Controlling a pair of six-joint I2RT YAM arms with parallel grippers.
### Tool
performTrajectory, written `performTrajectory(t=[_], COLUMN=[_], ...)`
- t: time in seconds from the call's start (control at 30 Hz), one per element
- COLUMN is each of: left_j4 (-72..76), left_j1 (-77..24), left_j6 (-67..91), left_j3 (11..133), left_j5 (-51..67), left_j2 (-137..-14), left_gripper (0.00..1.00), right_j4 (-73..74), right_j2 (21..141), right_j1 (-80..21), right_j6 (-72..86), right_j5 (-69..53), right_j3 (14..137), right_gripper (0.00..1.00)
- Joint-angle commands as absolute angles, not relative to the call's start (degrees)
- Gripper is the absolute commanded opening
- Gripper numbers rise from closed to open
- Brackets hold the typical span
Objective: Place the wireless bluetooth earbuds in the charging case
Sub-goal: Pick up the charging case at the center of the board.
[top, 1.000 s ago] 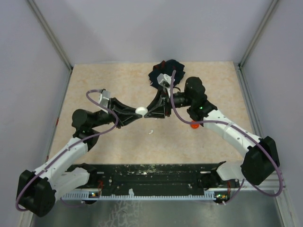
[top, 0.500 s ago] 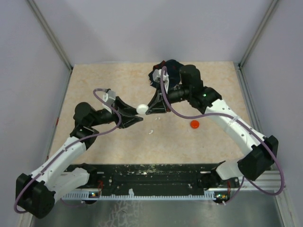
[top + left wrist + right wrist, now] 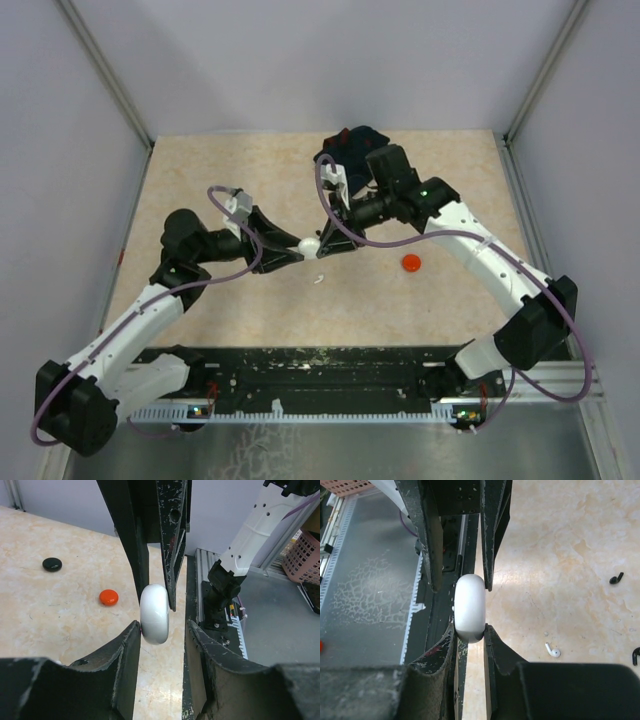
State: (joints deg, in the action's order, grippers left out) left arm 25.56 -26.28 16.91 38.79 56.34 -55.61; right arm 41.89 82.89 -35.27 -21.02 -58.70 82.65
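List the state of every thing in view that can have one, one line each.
white case, closed, held on edge.
right gripper, shut on the white case.
left gripper, open, a finger on either side of the white case.
white earbud, loose on the table, outside any case.
orange-red puck, closed, lying flat.
black puck, closed, lying flat.

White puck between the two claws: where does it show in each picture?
Top external: white puck at centre, where the two arms meet.
Left wrist: centre, pinched from above by the right gripper.
Right wrist: centre, clamped in that gripper's own fingers.
Shared landmark: orange disc, right of the puck from above, left of it in the left wrist view.
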Motion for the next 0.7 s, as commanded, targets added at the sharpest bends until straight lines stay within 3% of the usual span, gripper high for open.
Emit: performTrajectory(t=[0.0, 0.3, 0.4, 0.53, 0.67], left_j4=[26.01, 25.92, 26.2, 26.22, 24.5], left_j1=[-26.49, -26.49, -26.51, -26.48, -26.49], left_j6=[16.57, 16.94, 17.12, 16.86, 15.42], left_j3=[40.96, 40.69, 40.69, 40.56, 40.56], left_j5=[58.47, 58.36, 58.32, 58.06, 57.96], left_j2=[-56.76, -57.63, -57.75, -57.67, -57.51], left_gripper=[0.46, 0.44, 0.34, 0.11, 0.01], right_j4=[42.04, 40.13, 40.14, 39.94, 35.87], right_j2=[82.61, 82.88, 83.16, 83.3, 81.93], right_j1=[-36.29, -37.02, -37.47, -37.57, -37.54], right_j6=[-22.86, -21.73, -21.74, -21.92, -19.3], right_j5=[-59.35, -59.1, -58.99, -59.44, -58.91], right_j3=[86.35, 86.41, 86.55, 86.31, 84.56], right_gripper=[0.0, 0.0, 0.0, 0.0, 0.21])
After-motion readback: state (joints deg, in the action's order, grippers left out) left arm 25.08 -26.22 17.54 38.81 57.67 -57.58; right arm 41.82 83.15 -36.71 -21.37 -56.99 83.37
